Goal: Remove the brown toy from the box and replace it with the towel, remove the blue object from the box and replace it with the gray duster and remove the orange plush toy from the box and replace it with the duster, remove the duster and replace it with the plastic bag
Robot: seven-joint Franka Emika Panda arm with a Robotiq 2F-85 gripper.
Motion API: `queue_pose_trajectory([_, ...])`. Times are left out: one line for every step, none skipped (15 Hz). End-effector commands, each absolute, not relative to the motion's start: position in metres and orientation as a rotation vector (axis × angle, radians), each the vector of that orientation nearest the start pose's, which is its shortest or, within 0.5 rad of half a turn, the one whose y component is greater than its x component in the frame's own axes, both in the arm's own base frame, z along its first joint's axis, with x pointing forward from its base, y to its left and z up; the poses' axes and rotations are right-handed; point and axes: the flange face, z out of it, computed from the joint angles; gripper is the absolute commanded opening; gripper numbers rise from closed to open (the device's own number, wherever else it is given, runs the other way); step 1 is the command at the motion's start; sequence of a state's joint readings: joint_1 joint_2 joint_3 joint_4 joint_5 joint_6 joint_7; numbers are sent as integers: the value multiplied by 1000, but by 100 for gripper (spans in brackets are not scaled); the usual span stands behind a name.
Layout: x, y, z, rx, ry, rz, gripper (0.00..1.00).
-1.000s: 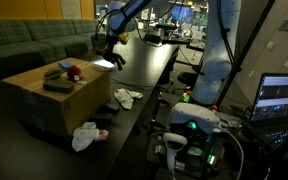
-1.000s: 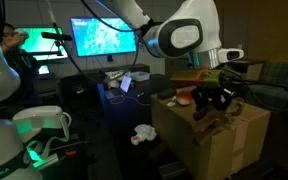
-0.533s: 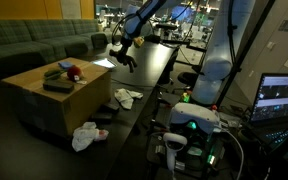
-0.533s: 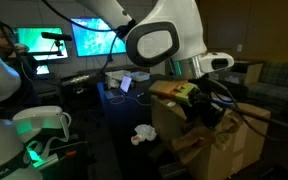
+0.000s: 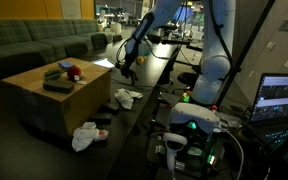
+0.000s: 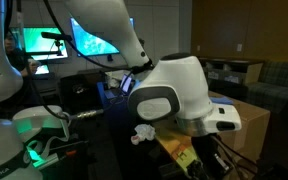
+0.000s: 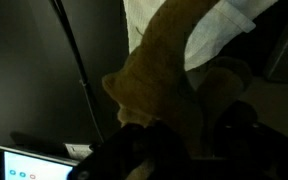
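Gripper (image 5: 127, 70), clenched on brown toy (image 7: 156, 85), swung clear of box (image 5: 39, 105) to desk (image 5: 156, 75) edge nearest it in 1 s; toy's out, so it gets set down next.

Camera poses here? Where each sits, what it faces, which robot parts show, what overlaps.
Exterior view: by the laptop, facing sofa and box; arm and tool show.
Exterior view: close beside the arm, facing monitors; a joint fills the foreground.
Wrist view: on the wrist, facing the brown toy gripped in the tool.
Shared: both exterior views show the box.
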State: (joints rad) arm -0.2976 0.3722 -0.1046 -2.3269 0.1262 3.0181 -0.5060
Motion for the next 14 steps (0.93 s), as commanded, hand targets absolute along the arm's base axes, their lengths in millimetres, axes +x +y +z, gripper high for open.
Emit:
queue_pose_trajectory([532,-245,166,-3251,27,-494,5])
queue_pose_trajectory([538,-250,150,-3257,26,-483,5])
queue_pose_trajectory([545,-255,141,-3258,24,-468,5])
queue_pose_trajectory([550,-262,129,-3267,25,-455,5])
queue_pose_trajectory([554,-267,119,-3273,26,-448,5])
queue_pose_trajectory([557,-274,111,-3282,32,-440,5])
queue_pose_trajectory([560,-279,106,-3285,36,-425,5])
queue_pose_trajectory([561,-283,98,-3293,44,-419,5])
queue_pose_trajectory([563,-287,95,-3301,55,-412,5])
queue_pose_trajectory([563,-290,90,-3303,55,-395,12])
queue_pose_trajectory([562,-292,87,-3309,56,-387,43])
queue_pose_trajectory([560,-292,87,-3310,44,-365,44])
queue_pose_trajectory([558,-291,85,-3310,35,-356,48])
queue_pose_trajectory([554,-287,88,-3302,13,-335,57])
